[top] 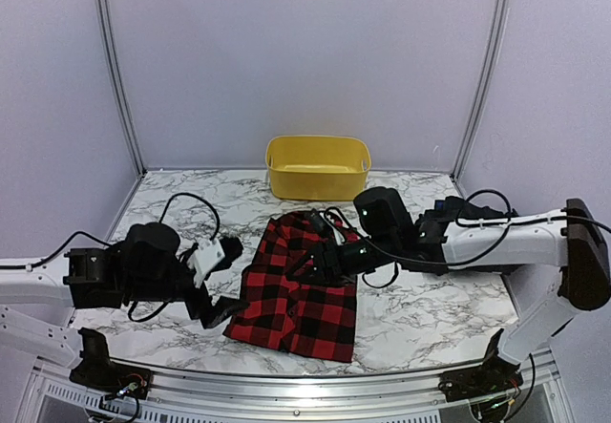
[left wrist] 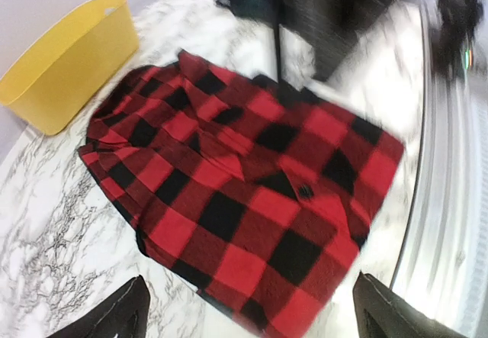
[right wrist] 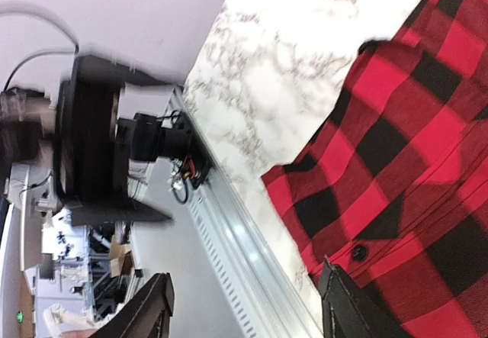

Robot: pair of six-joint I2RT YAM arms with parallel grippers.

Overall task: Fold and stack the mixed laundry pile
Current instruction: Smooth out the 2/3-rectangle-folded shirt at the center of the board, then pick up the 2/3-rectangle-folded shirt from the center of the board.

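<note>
A red-and-black checked garment [top: 301, 294] lies spread flat on the marble table [top: 430, 318], also seen in the left wrist view [left wrist: 244, 193] and the right wrist view [right wrist: 412, 162]. My left gripper [top: 218, 285] hovers at its left edge, open, with the cloth below and beyond its fingertips [left wrist: 114, 319] and nothing between them. My right gripper [top: 307, 263] hangs over the garment's upper part, open; one finger [right wrist: 351, 307] overlaps the buttoned edge, the other [right wrist: 149, 311] is off the cloth. Dark garments [top: 447, 207] lie at the back right, partly hidden by the right arm.
A yellow plastic tub [top: 317, 165] stands at the back centre against the wall, also visible in the left wrist view [left wrist: 69, 63]. A metal rail [top: 286, 385] runs along the table's near edge. Grey walls enclose the table on three sides.
</note>
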